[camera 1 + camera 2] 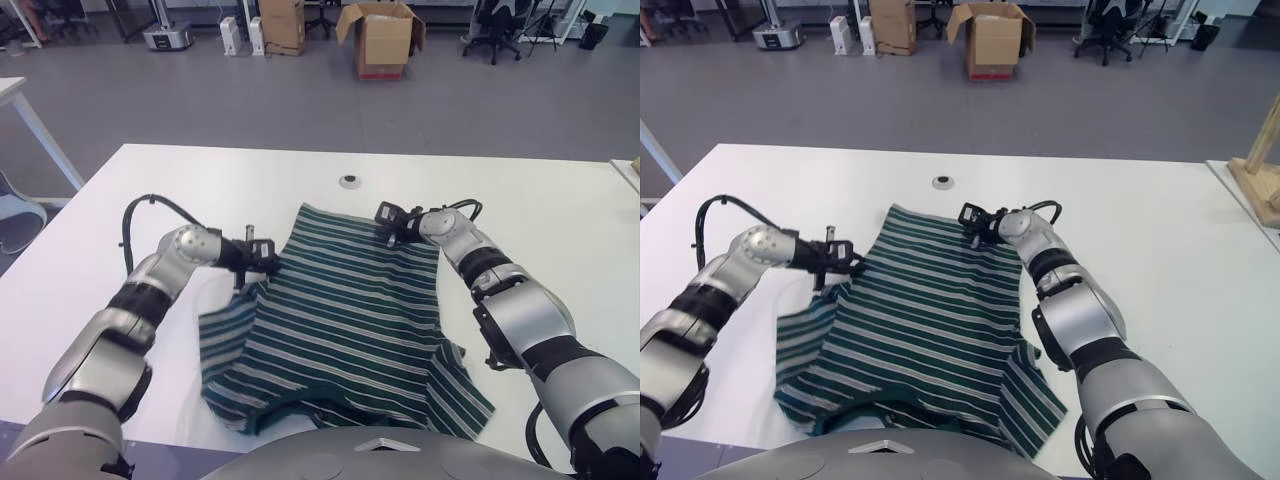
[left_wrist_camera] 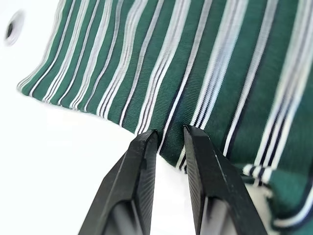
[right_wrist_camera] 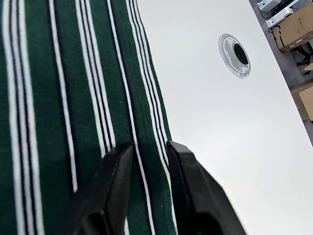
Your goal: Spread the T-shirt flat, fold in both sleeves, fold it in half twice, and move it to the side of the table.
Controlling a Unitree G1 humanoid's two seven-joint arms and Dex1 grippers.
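A green T-shirt with white stripes lies partly spread on the white table, its near end bunched and hanging toward the front edge. My left gripper sits at the shirt's left side edge. In the left wrist view that gripper is part open at the striped edge, its fingertips clearly apart. My right gripper is at the far hem near its middle. The right wrist view shows this gripper pinching a band of the hem.
A round cable grommet is set in the table just beyond the shirt. A wooden stand sits at the table's right edge. Bare table surface lies left and right of the shirt. A cardboard box stands on the floor behind.
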